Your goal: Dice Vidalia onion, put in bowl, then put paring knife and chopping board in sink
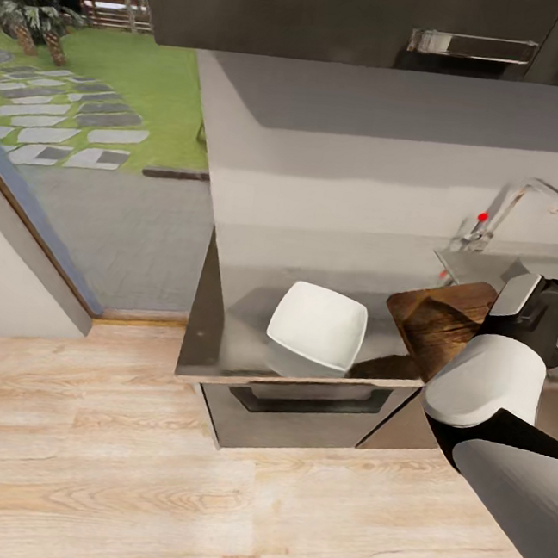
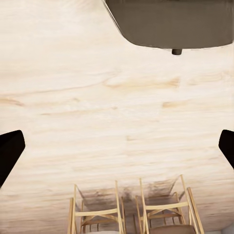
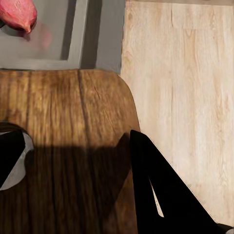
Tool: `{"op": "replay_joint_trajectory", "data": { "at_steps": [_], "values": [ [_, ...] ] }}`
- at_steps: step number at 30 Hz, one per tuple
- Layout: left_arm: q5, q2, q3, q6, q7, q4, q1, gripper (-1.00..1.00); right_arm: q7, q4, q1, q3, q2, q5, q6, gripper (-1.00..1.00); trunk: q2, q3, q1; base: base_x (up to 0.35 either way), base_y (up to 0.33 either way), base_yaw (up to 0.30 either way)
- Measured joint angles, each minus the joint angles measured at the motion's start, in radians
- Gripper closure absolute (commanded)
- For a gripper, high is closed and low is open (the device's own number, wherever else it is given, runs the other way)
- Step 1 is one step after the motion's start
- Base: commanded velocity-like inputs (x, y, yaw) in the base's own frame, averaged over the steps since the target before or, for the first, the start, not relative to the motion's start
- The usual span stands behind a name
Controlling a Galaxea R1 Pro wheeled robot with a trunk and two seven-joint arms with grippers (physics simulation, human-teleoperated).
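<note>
head high, wrists downward, chopping board shared

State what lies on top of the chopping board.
In the head view the right arm covers much of the chopping board; its visible wood is bare. The right wrist view shows bare grain too. No knife can be seen.

White rounded-square bowl upright on glossy grey countertop, near front edge. Brown wooden chopping board flat just beside bowl, toward sink, part hidden behind robot arm; rounded corner overhangs counter edge in right wrist view. Reddish onion lies in steel basin beyond board. Chrome faucet, red knob, stands behind sink.
</note>
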Motion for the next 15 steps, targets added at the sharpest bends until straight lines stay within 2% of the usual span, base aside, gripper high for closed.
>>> {"op": "replay_joint_trajectory", "data": {
  "at_steps": [9,15],
  "values": [
    [0.000,0.000,0.000,-0.011,0.000,0.001,0.000,-1.00,0.000,-0.001,0.000,-0.002,-0.003,0.002,-0.043,1.00,0.000,0.000,0.000,0.330,0.007,0.000],
    [0.000,0.000,0.000,-0.011,0.000,0.001,0.000,-1.00,0.000,-0.001,0.000,-0.001,-0.003,0.002,-0.049,1.00,0.000,0.000,0.000,0.049,0.000,0.000]
  ]
}}
